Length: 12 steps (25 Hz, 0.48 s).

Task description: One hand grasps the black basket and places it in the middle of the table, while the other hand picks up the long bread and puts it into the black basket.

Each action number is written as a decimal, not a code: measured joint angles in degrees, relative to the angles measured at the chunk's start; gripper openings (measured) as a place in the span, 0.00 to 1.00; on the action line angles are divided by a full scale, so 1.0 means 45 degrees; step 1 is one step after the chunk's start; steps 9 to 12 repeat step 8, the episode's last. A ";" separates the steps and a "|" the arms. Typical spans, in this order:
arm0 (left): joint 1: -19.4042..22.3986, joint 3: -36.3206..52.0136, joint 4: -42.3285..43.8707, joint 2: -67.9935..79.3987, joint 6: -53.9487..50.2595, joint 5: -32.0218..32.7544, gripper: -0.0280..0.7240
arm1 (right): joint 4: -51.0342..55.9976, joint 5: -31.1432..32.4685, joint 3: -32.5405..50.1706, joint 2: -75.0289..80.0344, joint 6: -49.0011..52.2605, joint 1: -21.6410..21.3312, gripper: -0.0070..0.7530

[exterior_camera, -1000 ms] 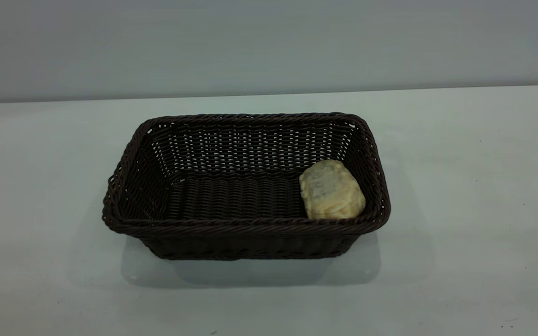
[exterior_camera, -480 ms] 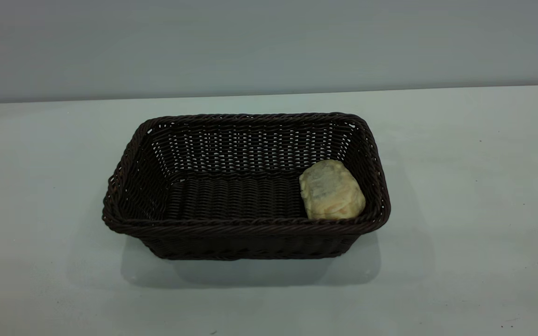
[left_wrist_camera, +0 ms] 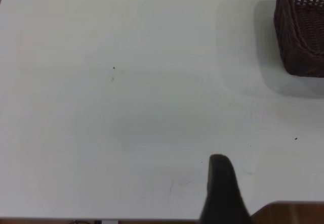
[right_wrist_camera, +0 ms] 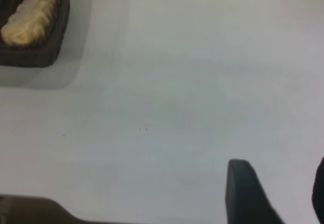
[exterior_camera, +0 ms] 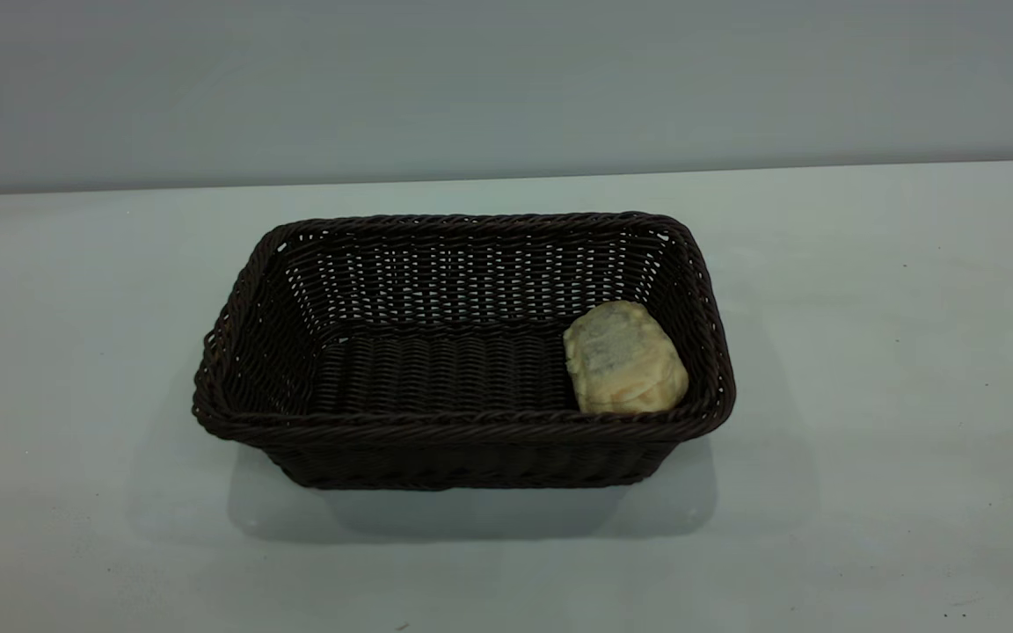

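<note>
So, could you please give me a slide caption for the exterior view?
Long bread lying at the right end of the black basket, mid-table; no arms in view.

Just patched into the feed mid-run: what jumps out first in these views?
The black basket dominates the middle of the table, and the long bread already lies inside it at its right end, against the wall. Neither arm is near it: the left gripper and the right gripper sit over bare tabletop, well away from the basket.

basket (exterior_camera: 462, 440) mid-table (exterior_camera: 867, 396), bread (exterior_camera: 625, 359) inside, seemingly against right wall
</note>
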 joint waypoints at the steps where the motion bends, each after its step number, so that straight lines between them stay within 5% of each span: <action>1: 0.0000 0.0000 0.0000 0.0000 0.0000 0.0000 0.78 | 0.0000 0.0000 0.0000 0.0000 0.0000 0.0000 0.39; 12: 0.0000 0.0000 0.0000 0.0000 0.0000 0.0000 0.78 | 0.0011 0.0000 0.0000 0.0000 0.0000 0.0000 0.32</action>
